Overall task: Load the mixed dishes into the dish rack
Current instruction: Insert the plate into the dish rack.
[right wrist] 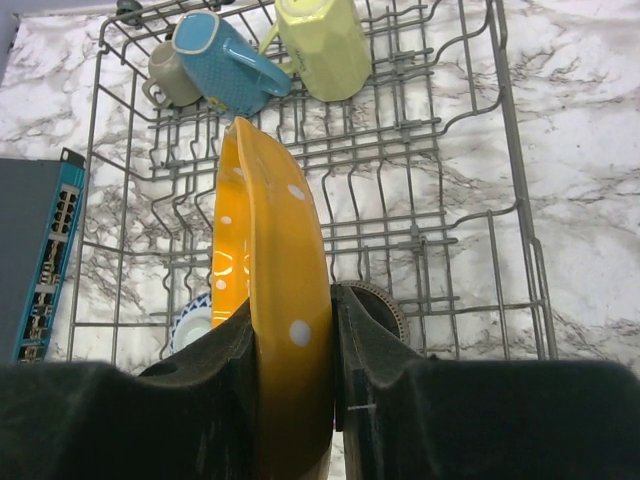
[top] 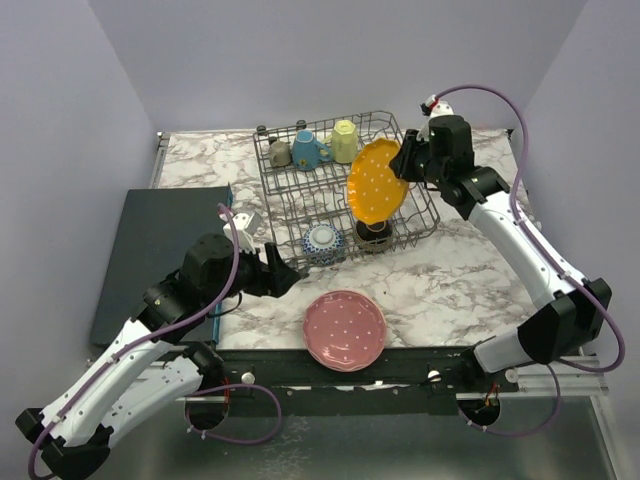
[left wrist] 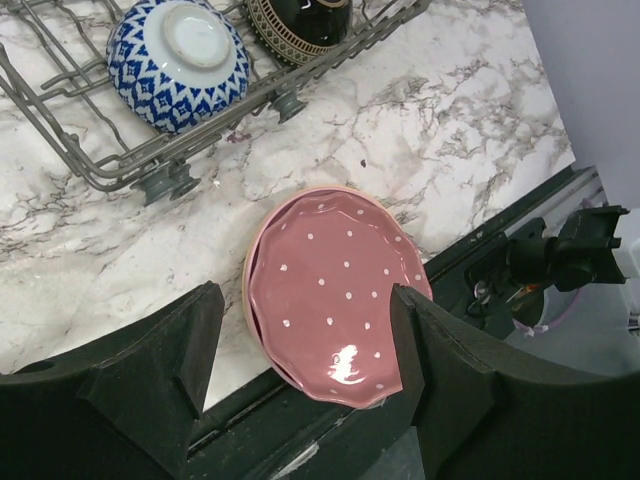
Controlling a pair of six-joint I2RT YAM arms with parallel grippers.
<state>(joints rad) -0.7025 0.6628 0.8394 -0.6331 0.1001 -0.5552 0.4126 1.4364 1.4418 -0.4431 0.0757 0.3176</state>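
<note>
My right gripper (right wrist: 290,340) is shut on an orange white-dotted plate (right wrist: 275,270), holding it on edge over the right half of the grey wire dish rack (top: 300,205); from above the orange plate (top: 377,181) hangs tilted above the rack. A pink dotted plate (top: 344,329) lies flat at the table's near edge, seemingly stacked on a second one. My left gripper (left wrist: 305,350) stands open well above the table, to the left of the pink plate (left wrist: 335,285). In the rack sit a blue patterned bowl (top: 323,243), a brown bowl (top: 375,235) and grey, blue and yellow mugs (top: 310,150).
A dark flat box (top: 160,255) lies left of the rack, with a blue-edged strip (right wrist: 55,250) along its side. The black table frame (top: 400,370) runs just below the pink plate. Bare marble shows right of the rack (top: 470,270).
</note>
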